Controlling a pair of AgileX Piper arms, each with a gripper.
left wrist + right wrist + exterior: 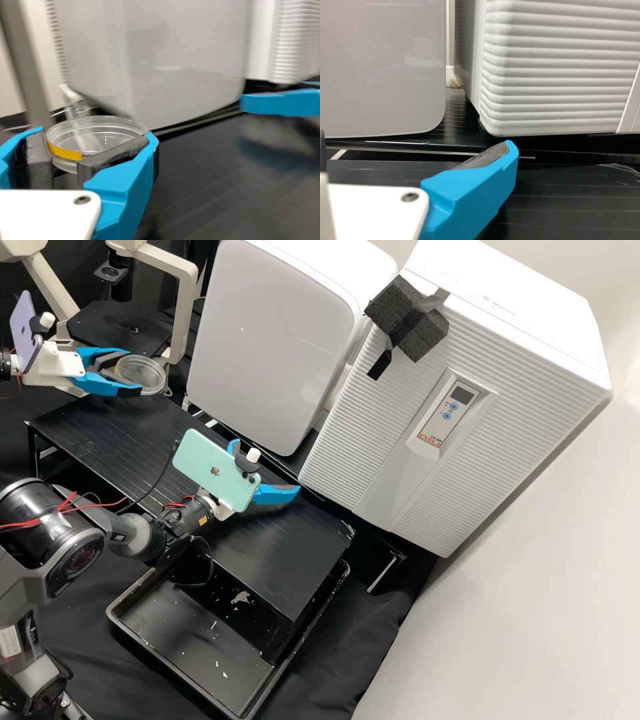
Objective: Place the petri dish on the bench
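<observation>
Holding dish (pixel 157 375) by its sides: left claw (pixel 135 370), fingers parted to dish width. Right claw (pixel 267 467): wide open, empty, over bench (pixel 300 560).

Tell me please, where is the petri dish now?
In the high view, the petri dish is at the upper left, held in the jaws of the left gripper, near the cream-coloured stand.

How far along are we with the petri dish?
Grasp looks done: the left gripper's fingers clamp the petri dish. In hand: that dish, held up off the black bench. Remaining: setting it down and letting go. Right gripper hangs open over the bench.
</observation>
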